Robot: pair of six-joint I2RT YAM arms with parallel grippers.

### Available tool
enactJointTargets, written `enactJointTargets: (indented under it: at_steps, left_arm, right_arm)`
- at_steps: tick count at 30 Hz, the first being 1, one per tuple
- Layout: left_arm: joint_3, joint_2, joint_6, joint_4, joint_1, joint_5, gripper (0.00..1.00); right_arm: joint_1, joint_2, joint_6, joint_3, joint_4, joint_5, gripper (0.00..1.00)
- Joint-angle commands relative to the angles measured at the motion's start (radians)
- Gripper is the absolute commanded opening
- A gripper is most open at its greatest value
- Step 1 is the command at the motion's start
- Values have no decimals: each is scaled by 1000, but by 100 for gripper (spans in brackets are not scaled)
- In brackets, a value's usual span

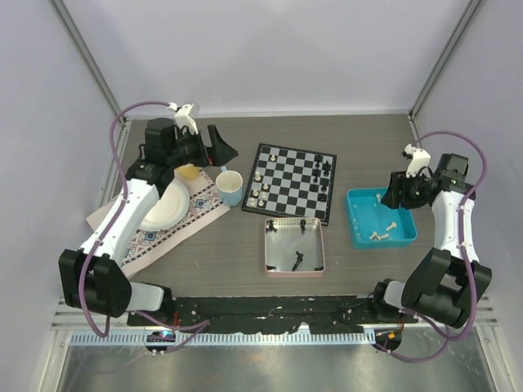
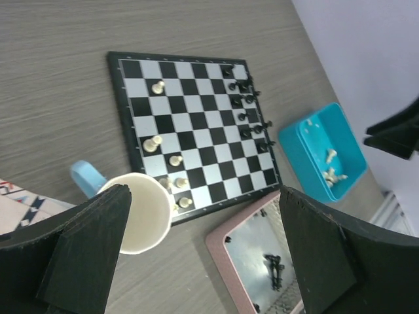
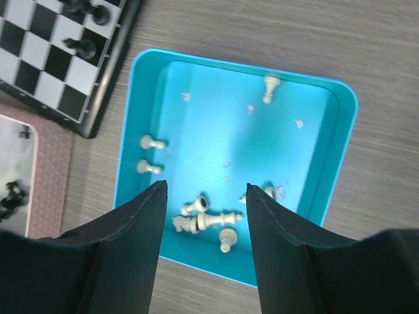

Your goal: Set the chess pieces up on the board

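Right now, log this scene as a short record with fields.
board: mid-table, partly set
white pieces: some on the board's left side, more loose in the blue tray
black pieces: several on the board's right side, a few in the pink tray
cup: beside the board's left edge
left fingers: open, empty, raised near the cup
right fingers: open, empty, over the blue tray

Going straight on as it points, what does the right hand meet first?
The right hand would likely meet the bare floor of the blue tray; depth is unclear.
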Motion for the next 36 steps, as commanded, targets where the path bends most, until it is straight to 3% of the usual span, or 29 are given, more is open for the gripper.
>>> enactJointTargets:
  at_steps: [1, 5, 8, 19, 28, 36]
  left_arm:
    - [11, -51, -37, 67, -2, 153, 100]
    - [7, -46, -48, 79, -2, 193, 100]
    - [-19, -29, -72, 122, -5, 216, 100]
    - [-51, 2, -100, 159, -3, 227, 100]
    - [-61, 2, -94, 160, -3, 221, 100]
    - [-70, -6, -89, 152, -3, 222, 100]
  right_arm:
    - [21, 39, 20, 25, 49, 159, 54]
    - [48, 153, -130, 122, -176, 258, 47]
    - [68, 205, -157, 151, -247, 321, 45]
    - [161, 283, -32, 22, -29, 573, 45]
    - [161, 352, 6, 10, 37, 590, 35]
    - [161, 409, 31, 15, 28, 535, 19]
